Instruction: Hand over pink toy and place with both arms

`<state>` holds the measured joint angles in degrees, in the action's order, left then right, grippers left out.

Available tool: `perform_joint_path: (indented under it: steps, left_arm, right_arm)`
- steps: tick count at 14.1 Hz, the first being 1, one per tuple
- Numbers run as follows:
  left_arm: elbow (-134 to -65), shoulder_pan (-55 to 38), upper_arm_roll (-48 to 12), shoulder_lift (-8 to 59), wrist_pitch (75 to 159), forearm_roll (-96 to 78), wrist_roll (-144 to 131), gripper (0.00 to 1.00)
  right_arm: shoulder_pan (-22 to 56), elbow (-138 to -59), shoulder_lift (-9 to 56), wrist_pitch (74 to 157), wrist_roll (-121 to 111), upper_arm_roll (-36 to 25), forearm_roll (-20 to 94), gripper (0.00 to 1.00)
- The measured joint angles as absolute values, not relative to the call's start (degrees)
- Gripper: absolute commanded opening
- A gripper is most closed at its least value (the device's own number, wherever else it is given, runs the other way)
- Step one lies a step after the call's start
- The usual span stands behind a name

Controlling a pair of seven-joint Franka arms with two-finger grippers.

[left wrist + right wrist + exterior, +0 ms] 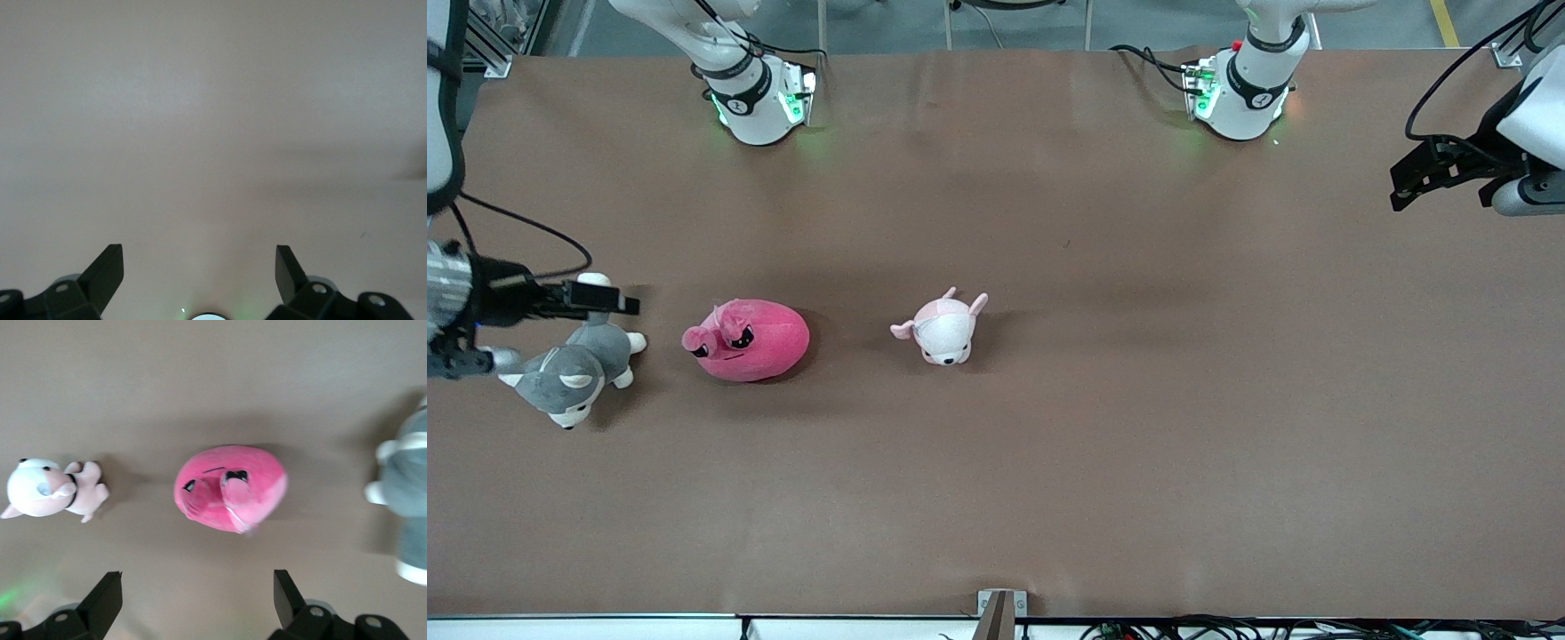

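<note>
The pink toy (751,340) is a round hot-pink plush with angry black eyes. It lies on the brown table (1103,427) toward the right arm's end. It also shows in the right wrist view (230,487), ahead of the open fingers and untouched. My right gripper (605,300) is open and empty, up over a grey plush beside the pink toy. My left gripper (1405,182) is open and empty, up over the table's edge at the left arm's end. The left wrist view shows its two fingertips (107,270) apart over bare table.
A grey-and-white plush animal (574,373) lies beside the pink toy at the right arm's end, also in the right wrist view (407,493). A smaller pale pink-and-white plush (945,331) lies near the table's middle, also in the right wrist view (50,490).
</note>
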<state>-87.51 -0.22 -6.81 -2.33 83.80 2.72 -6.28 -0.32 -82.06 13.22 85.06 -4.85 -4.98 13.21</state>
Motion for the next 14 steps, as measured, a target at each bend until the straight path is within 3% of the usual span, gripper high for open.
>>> perform_joint_path:
  steps: [3, 8, 14]
  left_arm:
    - [-87.8, -0.4, -7.1, -2.3, 83.9, 2.6, -6.3, 1.00]
    - [-87.9, 0.3, -6.8, -2.3, 83.9, 0.0, -3.3, 1.00]
    - [-88.1, 0.3, -7.0, -2.3, 83.9, -0.3, -2.5, 1.00]
  right_arm:
    - [0.9, -79.4, 9.4, 83.3, -3.6, -5.0, 6.4, 1.00]
    - [-1.1, -74.1, 9.0, 83.5, -3.2, -5.8, 3.1, 1.00]
    - [-5.3, -76.4, 7.3, 88.0, -3.2, -2.5, 3.1, 1.00]
